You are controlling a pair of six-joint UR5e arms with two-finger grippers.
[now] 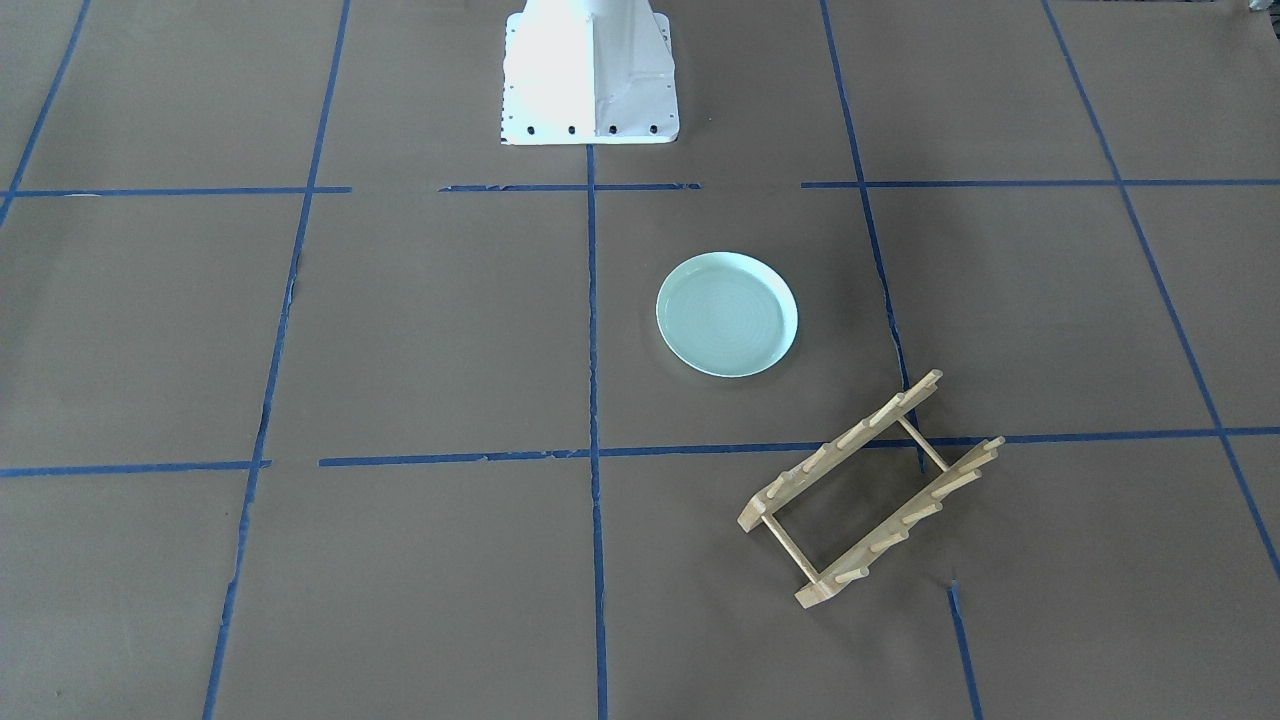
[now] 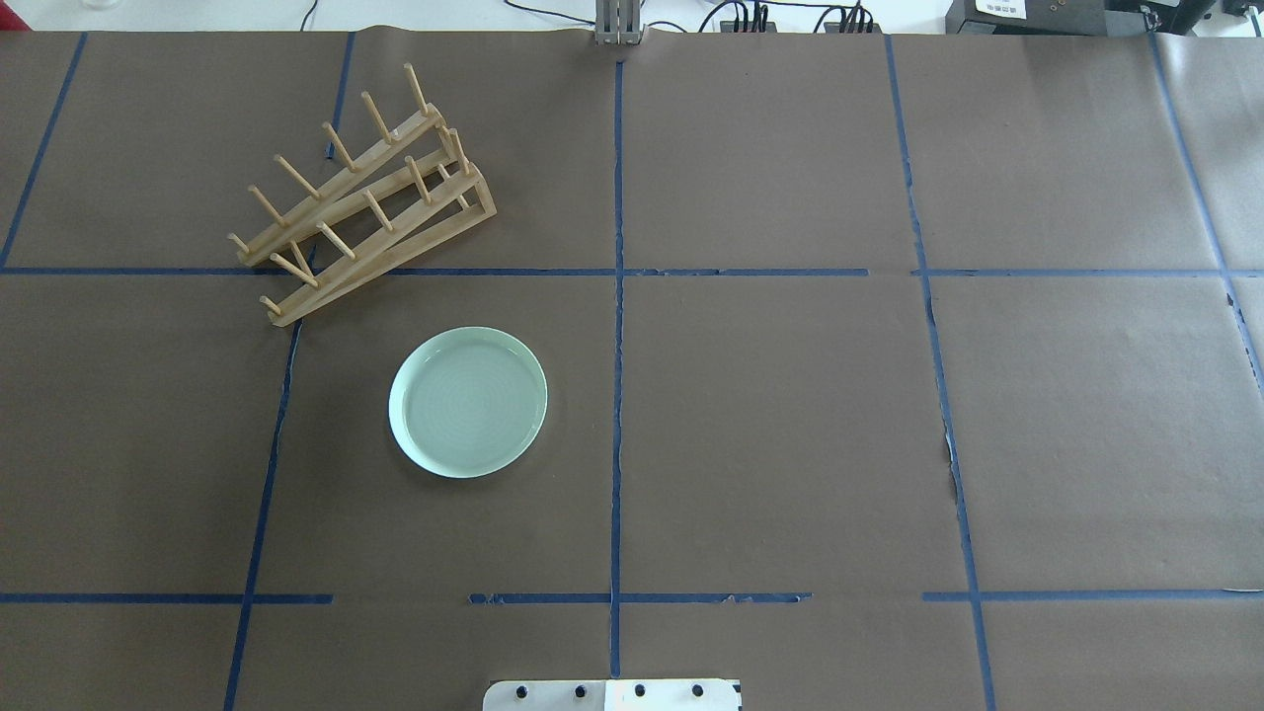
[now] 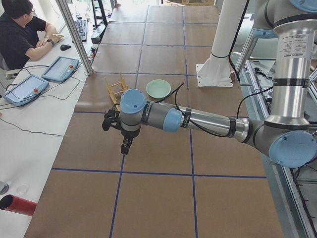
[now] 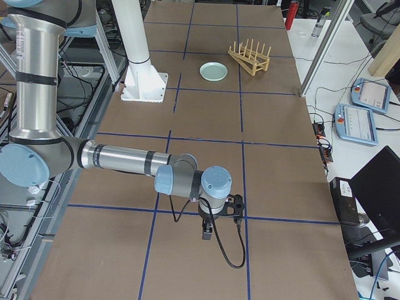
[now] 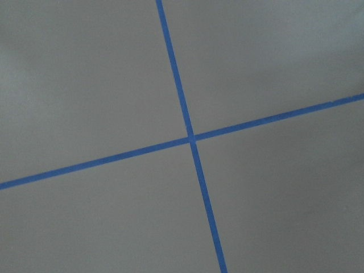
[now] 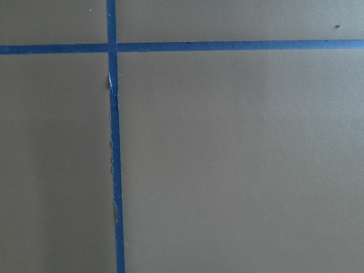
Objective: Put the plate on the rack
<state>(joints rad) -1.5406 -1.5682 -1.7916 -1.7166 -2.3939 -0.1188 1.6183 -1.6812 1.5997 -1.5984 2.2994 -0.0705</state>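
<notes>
On the robot's left half of the desk (image 2: 790, 415), the plate (image 2: 468, 402) lies flat with its hollow side up, just beside the middle line of the blue tape lines (image 2: 618, 395). Near it, farther from the robot and more to the left, the rack (image 2: 365, 202) stands with its pegs upward, turned askew to the tape grid and sitting over a tape crossing. Plate and rack are close but do not touch.

The left arm (image 3: 208, 121) is seen only from the side. Its forearm reaches level over the desk, and the wrist bends so that the left pincer (image 3: 124, 149) points down above the brown paper, well apart from the plate and the rack beyond it. Whether it is released or clenched, I cannot tell. The right arm (image 4: 119, 159) has a like pose at the other end of the desk. The right pincer (image 4: 206, 236) hangs downward near a tape line, far from the plate, and its state I also cannot tell.

Both wrist cameras show only brown paper with crossing blue tape. A white pedestal (image 1: 590, 70) stands at the robot's edge of the desk. An operator (image 3: 20, 34) sits at a side bench with two tablets (image 3: 60, 68).
</notes>
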